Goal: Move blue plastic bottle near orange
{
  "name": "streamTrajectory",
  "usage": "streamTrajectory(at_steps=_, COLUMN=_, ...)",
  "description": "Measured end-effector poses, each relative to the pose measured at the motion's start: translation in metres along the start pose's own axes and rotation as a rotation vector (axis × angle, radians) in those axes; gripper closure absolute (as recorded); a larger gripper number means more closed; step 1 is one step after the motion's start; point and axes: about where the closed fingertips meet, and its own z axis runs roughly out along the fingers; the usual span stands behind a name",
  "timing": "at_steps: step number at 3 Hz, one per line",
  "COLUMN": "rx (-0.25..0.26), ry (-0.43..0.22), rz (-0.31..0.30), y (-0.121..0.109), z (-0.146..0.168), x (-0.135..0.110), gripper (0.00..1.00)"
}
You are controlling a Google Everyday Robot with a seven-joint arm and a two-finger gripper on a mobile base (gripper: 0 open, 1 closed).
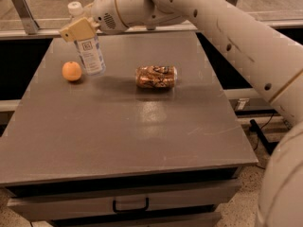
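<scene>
We see the gripper [78,30] at the bottle's shoulder, its matt tan fingers [71,32] clasping the blue plastic bottle [91,56], which is clear and smooth, with a pale label just below them. Lower left of the fingers the orange [71,71] looks matt. Lower right, the snack packet [156,76] gleams like foil. The grey table [142,126] has a dull sheen.

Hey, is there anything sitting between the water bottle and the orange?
Nothing visible. The bottle is right beside the orange, with only a sliver of bare table between them. The brown packet lies on the bottle's other side. The gripper is at the bottle's top.
</scene>
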Motion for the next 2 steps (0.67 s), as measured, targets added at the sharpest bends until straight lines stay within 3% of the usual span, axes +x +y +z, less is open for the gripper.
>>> streamTrajectory(at_steps=1, rx=0.038, ry=-0.012, rz=0.023, y=-0.022, z=0.012, x=-0.005, gripper=1.0)
streamTrajectory(at_steps=2, rx=0.064, ry=0.017, rz=0.03, y=-0.034, z=0.018, x=-0.002, gripper=1.0)
